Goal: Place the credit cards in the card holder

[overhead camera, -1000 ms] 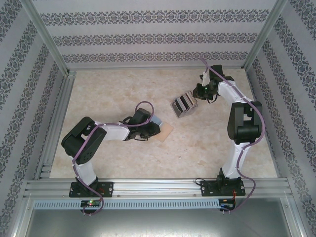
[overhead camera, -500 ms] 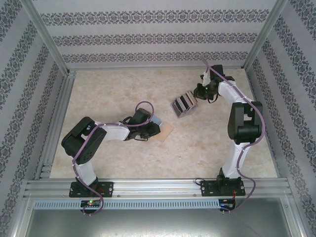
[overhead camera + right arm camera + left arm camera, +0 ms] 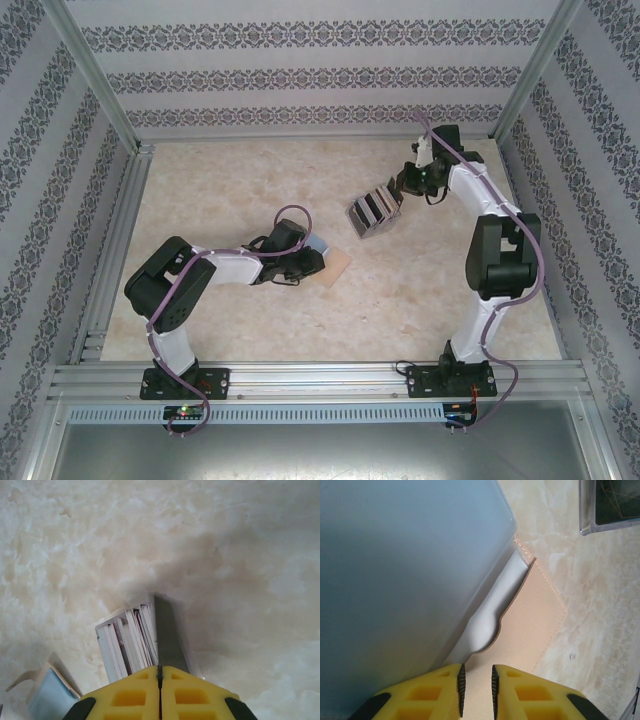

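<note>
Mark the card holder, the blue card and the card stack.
card holder (image 3: 535, 625): left wrist view, on its tan front face.
blue card (image 3: 405, 570): left wrist view, middle of its face.
card stack (image 3: 127, 647): right wrist view, on the cards' upper edges.

Lies flat on marbled beige tabletop (image 3: 220, 190), at centre of the top view: tan stitched leather card holder (image 3: 339, 265). Overlaps its upper-left edge: pale blue translucent plastic card (image 3: 316, 243). Stands upper right of both, apart: clear acrylic box (image 3: 356, 216), with thin upright plastic cards (image 3: 131, 642) inside.
</note>
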